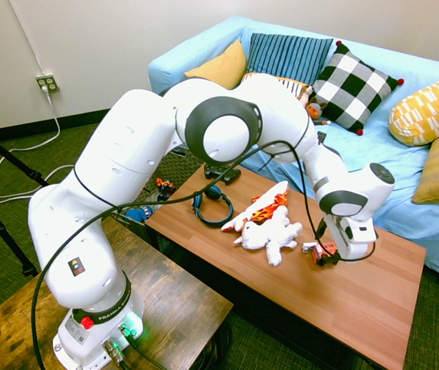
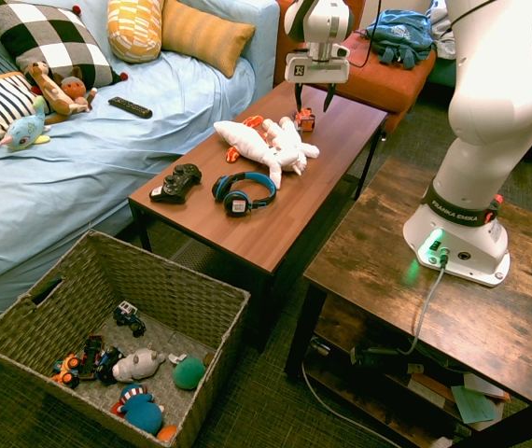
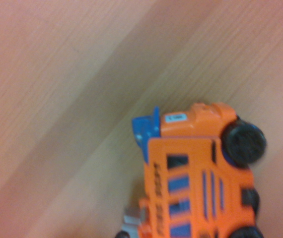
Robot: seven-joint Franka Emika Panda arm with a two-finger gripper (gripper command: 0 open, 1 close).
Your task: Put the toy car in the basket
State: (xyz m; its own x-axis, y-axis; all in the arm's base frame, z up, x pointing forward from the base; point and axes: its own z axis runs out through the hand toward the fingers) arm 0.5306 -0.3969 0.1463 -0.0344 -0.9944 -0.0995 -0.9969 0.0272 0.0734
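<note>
The pincer (image 2: 314, 99) points straight down with its jaws wide and holds nothing, hanging just above the toy car (image 2: 304, 119). The toy car sits on the worktop (image 2: 275, 219), just beside the white plush (image 2: 275, 143) at its 2 o'clock in the second exterior view. The basket (image 2: 191, 289) stands on the floor, well apart.
</note>
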